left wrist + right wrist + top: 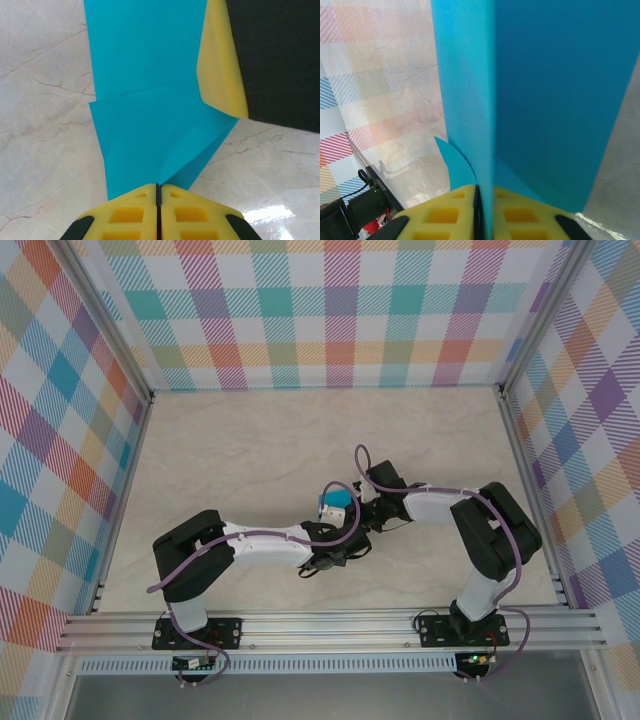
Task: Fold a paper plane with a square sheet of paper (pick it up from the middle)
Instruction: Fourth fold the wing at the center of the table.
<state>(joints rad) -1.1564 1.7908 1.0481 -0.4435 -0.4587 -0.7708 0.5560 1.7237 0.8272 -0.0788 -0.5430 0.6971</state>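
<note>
The left pincer (157, 189) has its yellow fingers pressed together on the near tip of the teal paper (150, 100). From that grip the paper widens toward the far side, with one crease across it and a slanted fold at its near right. Farther out, a yellow finger (220, 65) of the right pincer (482, 192), backed by its black body, touches the paper's right edge. The pale marbled counter (40, 125) lies beneath on both sides.

At the right wrist, the right pincer is narrowed onto the paper. A folded edge runs straight out of the slit between its fingers, and a broad flat panel spreads to the right.

From above, the paper is held between the two pincers over the middle of the counter, inside plaid walls (340, 310).
</note>
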